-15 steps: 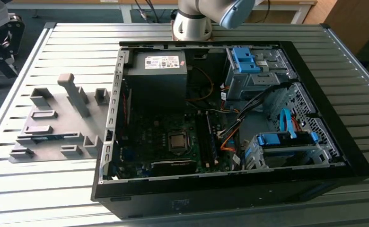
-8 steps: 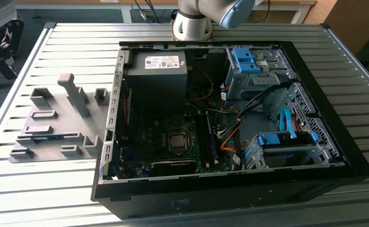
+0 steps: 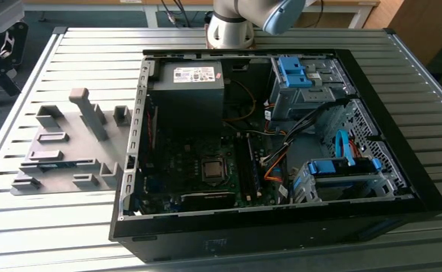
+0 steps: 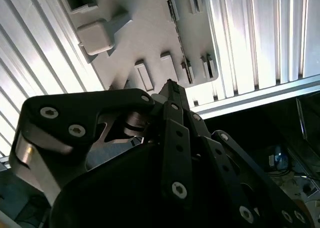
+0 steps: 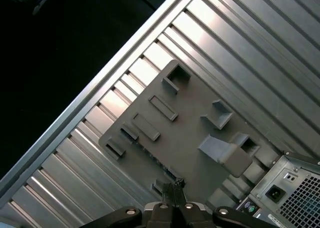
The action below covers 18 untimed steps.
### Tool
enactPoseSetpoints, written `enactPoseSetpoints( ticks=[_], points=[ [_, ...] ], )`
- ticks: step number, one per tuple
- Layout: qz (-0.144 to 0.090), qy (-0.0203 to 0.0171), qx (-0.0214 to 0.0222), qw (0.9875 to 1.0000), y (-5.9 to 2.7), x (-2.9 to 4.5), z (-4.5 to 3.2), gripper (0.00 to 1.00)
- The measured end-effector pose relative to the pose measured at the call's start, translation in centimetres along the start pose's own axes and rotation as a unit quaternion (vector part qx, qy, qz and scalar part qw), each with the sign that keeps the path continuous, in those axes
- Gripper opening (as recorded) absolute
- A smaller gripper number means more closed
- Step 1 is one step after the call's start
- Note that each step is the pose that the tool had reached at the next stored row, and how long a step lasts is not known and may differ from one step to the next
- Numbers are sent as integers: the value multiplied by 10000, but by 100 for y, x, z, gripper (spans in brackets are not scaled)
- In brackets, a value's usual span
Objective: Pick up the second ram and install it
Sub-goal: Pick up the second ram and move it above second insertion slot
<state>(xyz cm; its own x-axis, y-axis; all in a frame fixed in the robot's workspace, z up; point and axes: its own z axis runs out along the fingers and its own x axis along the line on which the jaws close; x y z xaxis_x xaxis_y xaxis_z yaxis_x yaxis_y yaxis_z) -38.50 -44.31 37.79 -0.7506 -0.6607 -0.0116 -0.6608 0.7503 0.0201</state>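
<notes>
I have the tool (image 5: 174, 184) hanging above the grey fixture plate (image 5: 190, 133) that lies on the slatted counter (image 3: 55, 226). In both wrist views its fingers are pressed together with nothing between them. The second ram (image 3: 58, 165) sits in a low slot of that plate, a thin blue-green strip to the exterior view's left of the open computer case (image 3: 243, 241), well apart from it. Nothing touches the stick, so I judge the work to be at the approach for the pick. To do this well, I would spread the fingers before going down. I would turn the wrist so the pads face the stick's long flat sides rather than its ends, and centre on its length so it does not tip when lifted. The tall post (image 3: 92, 113) and the plate's raised blocks stand near the slot, so a straight vertical descent looks safer to me than a slanted one. The squeeze should be firm enough to draw the stick free of its slot, without bending so thin a board.
</notes>
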Motion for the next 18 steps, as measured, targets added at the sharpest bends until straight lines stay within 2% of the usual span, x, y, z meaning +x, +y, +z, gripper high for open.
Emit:
enactPoseSetpoints(
  ticks=[4, 9, 14, 18],
  points=[
    [-85, 2, -1, 10000, 0, 0, 1, 11],
    [-534, 11, -6, 9986, 0, 0, 7, 11],
    [-991, 20, -11, 9951, 0, 0, 14, 11],
    [-1353, 27, -16, 9908, -1, 0, 20, 11]
  ],
)
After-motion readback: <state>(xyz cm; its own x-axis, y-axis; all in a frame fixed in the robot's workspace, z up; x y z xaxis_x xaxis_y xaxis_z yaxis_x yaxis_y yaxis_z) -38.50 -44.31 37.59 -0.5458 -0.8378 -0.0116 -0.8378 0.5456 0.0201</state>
